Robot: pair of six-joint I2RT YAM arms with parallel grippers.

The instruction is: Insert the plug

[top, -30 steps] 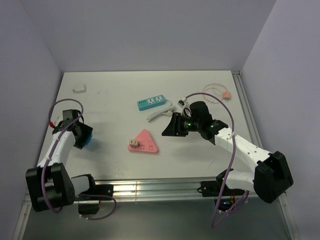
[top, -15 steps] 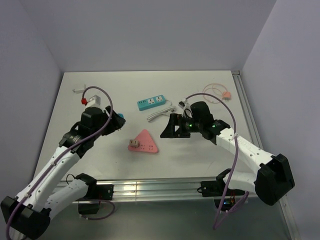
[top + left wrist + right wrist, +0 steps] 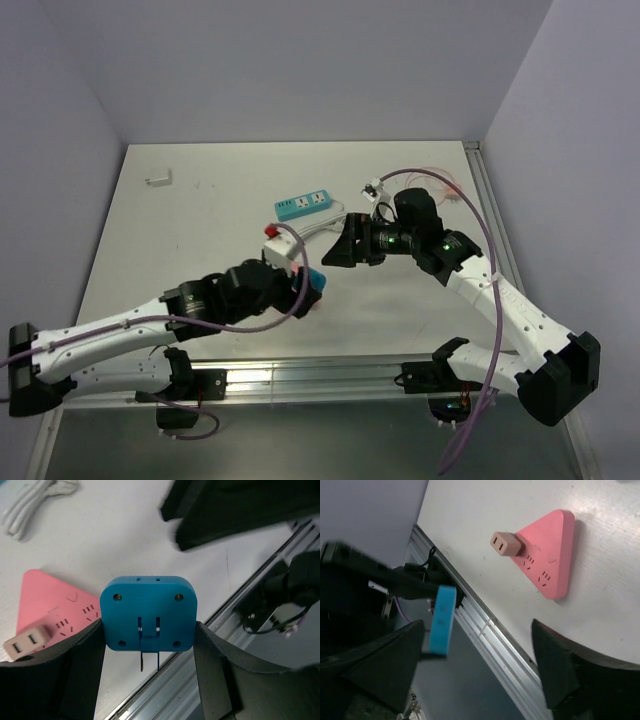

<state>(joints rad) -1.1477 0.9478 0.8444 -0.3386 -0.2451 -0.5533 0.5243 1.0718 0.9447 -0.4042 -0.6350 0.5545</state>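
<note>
My left gripper (image 3: 148,632) is shut on a square blue plug (image 3: 148,612) whose two prongs point toward the table's near edge. In the top view this plug (image 3: 314,281) hangs over the pink triangular power strip, which the left arm mostly hides there. The pink strip (image 3: 45,595) lies flat with a beige plug (image 3: 22,644) seated in one corner; the right wrist view also shows the strip (image 3: 547,555) and the beige plug (image 3: 505,544). My right gripper (image 3: 338,252) hovers open just behind, nothing between its fingers (image 3: 375,665).
A teal power strip (image 3: 305,205) and a coiled white cable (image 3: 322,228) lie behind the pink one. A small white object (image 3: 158,180) sits at the far left. An aluminium rail (image 3: 300,378) runs along the near edge. Thin pink cable (image 3: 445,178) lies back right.
My left arm swung from the left side to the centre, carrying the blue plug over the pink strip. The right gripper opened wide and lifted slightly.
</note>
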